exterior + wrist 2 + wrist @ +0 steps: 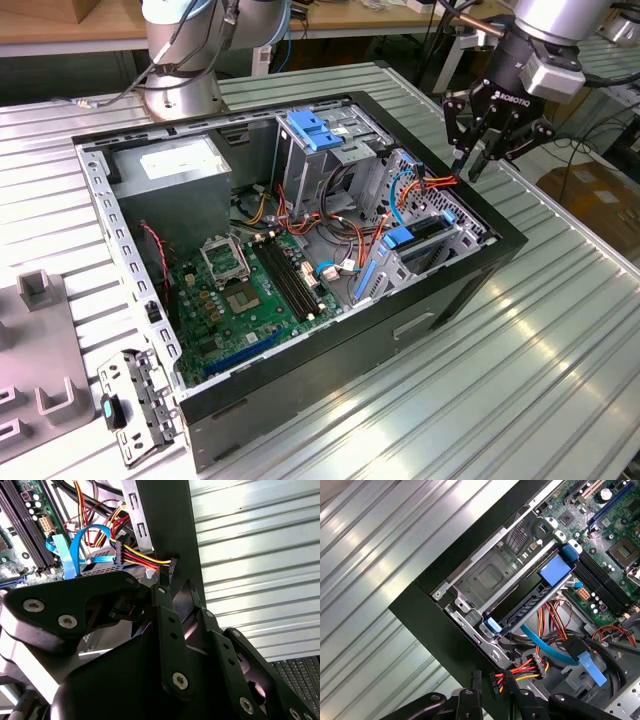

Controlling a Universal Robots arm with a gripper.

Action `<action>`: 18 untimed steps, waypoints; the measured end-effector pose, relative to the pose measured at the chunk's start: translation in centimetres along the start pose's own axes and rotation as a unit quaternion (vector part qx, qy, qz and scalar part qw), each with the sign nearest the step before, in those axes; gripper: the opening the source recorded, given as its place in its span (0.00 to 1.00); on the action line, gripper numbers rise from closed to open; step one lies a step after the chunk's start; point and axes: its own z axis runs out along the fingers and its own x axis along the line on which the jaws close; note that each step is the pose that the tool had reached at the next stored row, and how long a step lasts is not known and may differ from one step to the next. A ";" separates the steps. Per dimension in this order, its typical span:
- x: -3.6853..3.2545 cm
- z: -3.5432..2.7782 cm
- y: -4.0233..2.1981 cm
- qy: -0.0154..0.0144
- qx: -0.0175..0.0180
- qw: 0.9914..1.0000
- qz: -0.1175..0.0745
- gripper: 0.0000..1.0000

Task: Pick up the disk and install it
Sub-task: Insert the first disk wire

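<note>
The gripper (176, 592) hovers over the rim of the computer case (400, 330), fingers slightly apart and empty, with its tips just beside a loose power plug (172, 567). The disk (515, 592) sits in the drive bay at the case corner on the exterior view's right, apart from the gripper. It appears already seated, so the step in hand is judged to be installation, not pickup. Any approach to the disk must clear the red and yellow wires (527, 669).

Exterior view high, oblique; wrist views close over case (330, 365).
</note>
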 end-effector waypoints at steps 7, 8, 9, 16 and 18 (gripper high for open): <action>0.04 0.00 -0.04 0.000 0.000 1.000 0.000 0.31; 0.05 0.00 -0.04 0.000 0.000 1.000 0.000 0.31; 0.05 0.00 -0.05 0.000 0.000 1.000 0.000 0.31; 0.06 0.11 -0.07 0.002 0.001 0.999 -0.047 0.31; 0.06 0.25 -0.07 0.002 0.001 0.998 -0.064 0.31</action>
